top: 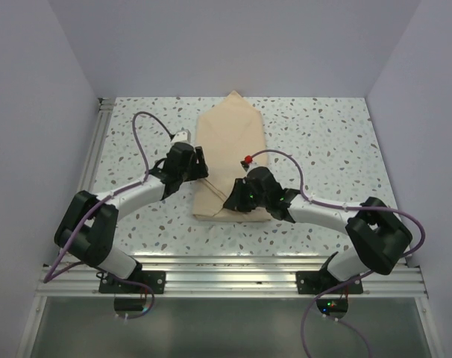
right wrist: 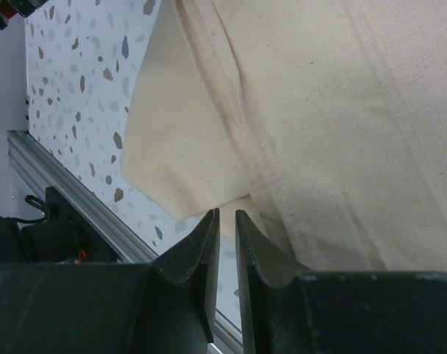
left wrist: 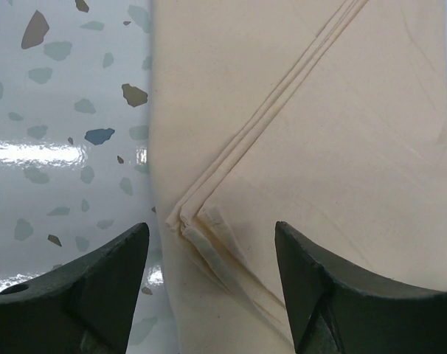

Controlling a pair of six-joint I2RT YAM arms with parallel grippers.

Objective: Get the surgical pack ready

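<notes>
Left first: find the left end effector (left wrist: 209, 240) spread wide, empty, straddling the stacked fold edges (left wrist: 195, 219) on the left side of the surgical pack (top: 230, 134), a tan bundle mid-way across the table (top: 323, 142). Probably best to lower squarely and pinch every layer together. Rightward, see the right end effector (right wrist: 226, 217) almost closed, gripping nothing visible, over the middle of the pack's near end. Bare table both sides; mind the rail (right wrist: 61, 181) near that end.
</notes>
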